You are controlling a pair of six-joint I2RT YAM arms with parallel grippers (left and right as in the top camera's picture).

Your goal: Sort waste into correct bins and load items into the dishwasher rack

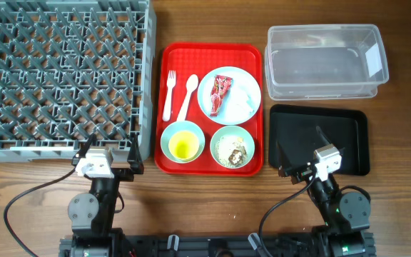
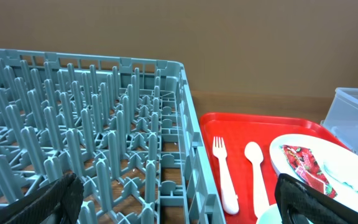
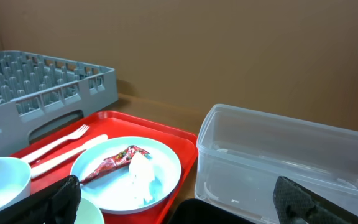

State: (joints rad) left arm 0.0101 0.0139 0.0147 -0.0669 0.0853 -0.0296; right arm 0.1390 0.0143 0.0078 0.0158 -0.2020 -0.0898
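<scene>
A pale blue plate (image 1: 242, 84) on the red tray (image 1: 166, 153) holds a red wrapper (image 1: 220, 92) and a white napkin (image 1: 238, 106). The plate (image 3: 98, 186), wrapper (image 3: 107, 163) and napkin (image 3: 143, 176) also show in the right wrist view. One bowl (image 1: 170, 134) holds the yellow cup (image 1: 182, 146); another bowl (image 1: 232, 145) holds food scraps. The white fork (image 1: 168, 96) and spoon (image 1: 187, 96) lie left of the plate. The grey rack (image 1: 63, 71) is at far left. The clear tub (image 1: 327, 61) and black tray (image 1: 334, 132) are at right. My left gripper (image 1: 109, 170) and right gripper (image 1: 297, 171) are open, empty, near the front edge.
The fork (image 2: 224, 174) and spoon (image 2: 257, 180) lie on the red tray (image 2: 266, 124) beside the rack's wall (image 2: 191, 149) in the left wrist view. The clear tub (image 3: 284, 162) stands behind the black tray (image 3: 229, 214). A brown wall backs the table.
</scene>
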